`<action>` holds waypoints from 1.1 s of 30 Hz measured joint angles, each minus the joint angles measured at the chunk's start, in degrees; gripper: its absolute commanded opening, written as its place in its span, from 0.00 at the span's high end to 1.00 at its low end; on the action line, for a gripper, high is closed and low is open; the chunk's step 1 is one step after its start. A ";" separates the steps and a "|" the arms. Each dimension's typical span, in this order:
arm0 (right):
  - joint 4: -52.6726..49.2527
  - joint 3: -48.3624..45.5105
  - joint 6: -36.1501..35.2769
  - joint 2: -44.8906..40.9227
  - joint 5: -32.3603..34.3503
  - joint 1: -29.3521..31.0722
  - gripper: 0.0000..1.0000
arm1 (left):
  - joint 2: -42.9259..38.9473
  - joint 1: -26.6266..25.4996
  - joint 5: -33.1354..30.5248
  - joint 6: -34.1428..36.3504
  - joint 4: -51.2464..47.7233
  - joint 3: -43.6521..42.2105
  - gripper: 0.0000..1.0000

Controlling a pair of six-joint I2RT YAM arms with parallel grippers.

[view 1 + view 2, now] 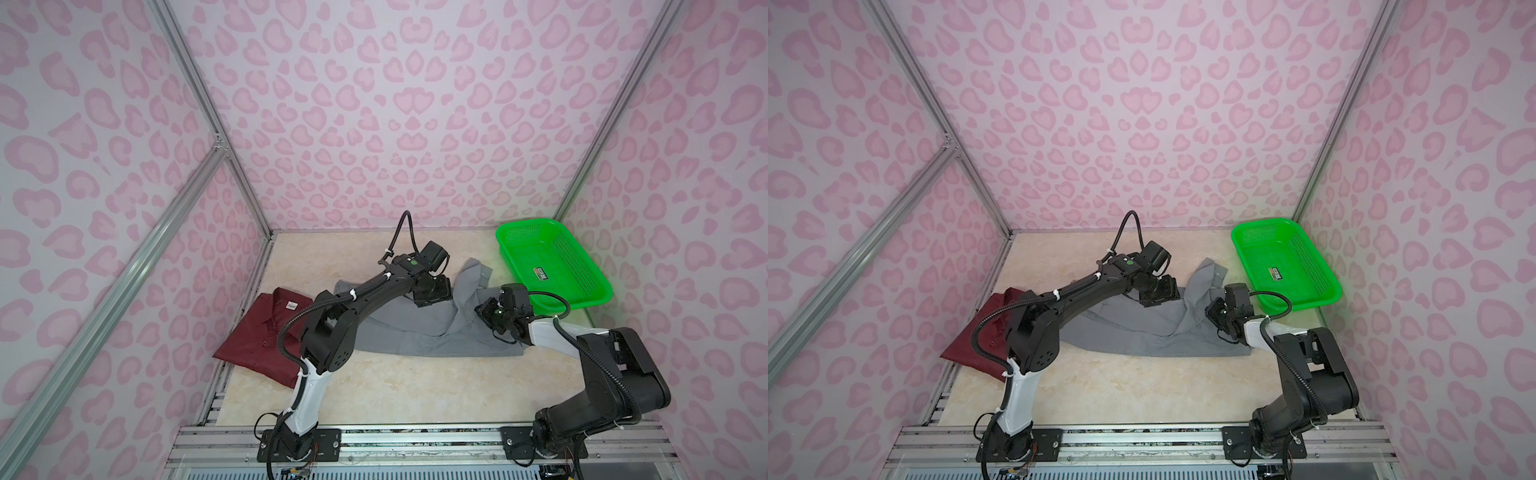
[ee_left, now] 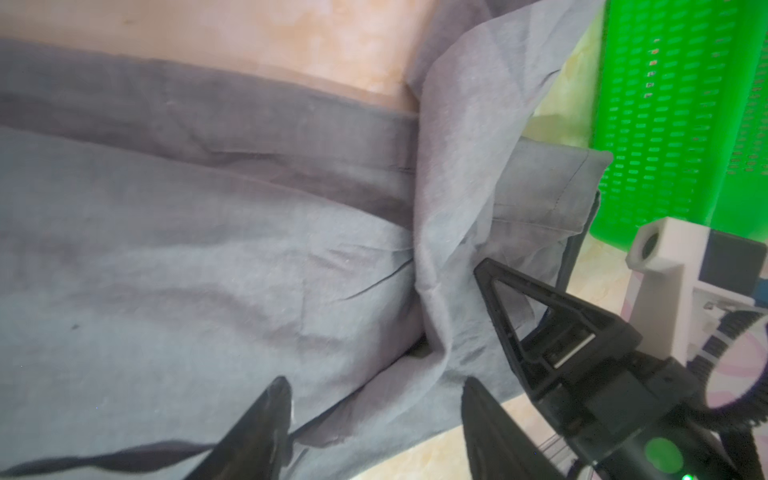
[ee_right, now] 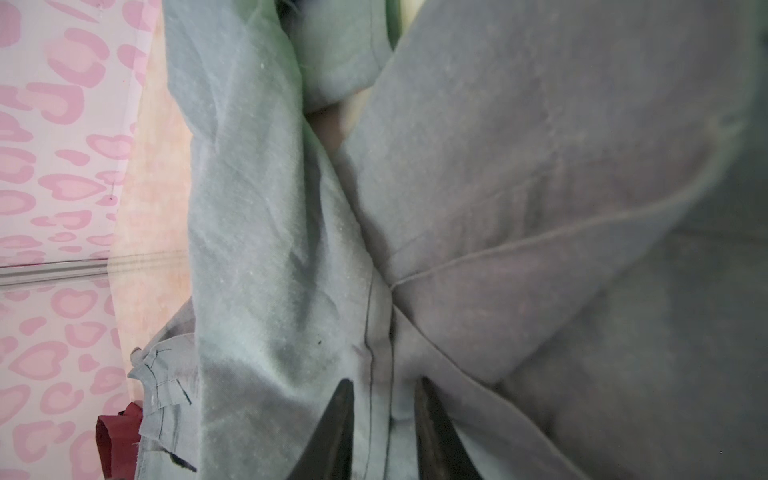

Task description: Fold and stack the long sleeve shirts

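The grey shirt (image 1: 415, 336) (image 1: 1142, 332) lies crumpled across the middle of the table, one part reaching back toward the basket. The maroon shirt (image 1: 266, 332) (image 1: 967, 345) lies folded at the left, collar and white label up, partly hidden by the left arm. My left gripper (image 1: 430, 296) (image 2: 376, 386) hangs open above the grey shirt's middle, jaws wide over a fold. My right gripper (image 1: 483, 309) (image 3: 382, 384) rests on the grey shirt's right part, jaws narrowly apart either side of a seamed strip. One of its fingers (image 2: 540, 324) shows in the left wrist view.
A bright green perforated basket (image 1: 540, 253) (image 2: 665, 124) stands at the back right, holding only a label. Pink patterned walls close in the left, back and right. The marble tabletop (image 1: 395, 386) runs to the aluminium rail at the front.
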 measured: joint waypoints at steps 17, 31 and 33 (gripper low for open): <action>0.00 1.14 -1.68 -2.12 -1.75 -2.03 0.68 | 15.56 -2.73 1.20 3.37 -3.30 16.02 0.62; -0.35 7.76 -4.48 3.08 -4.81 -4.48 0.65 | 11.08 -1.05 4.22 0.96 7.13 -0.33 0.96; 0.74 7.06 -4.44 2.97 -5.73 -4.55 0.65 | 7.80 -0.46 5.81 -0.72 11.34 -6.12 0.96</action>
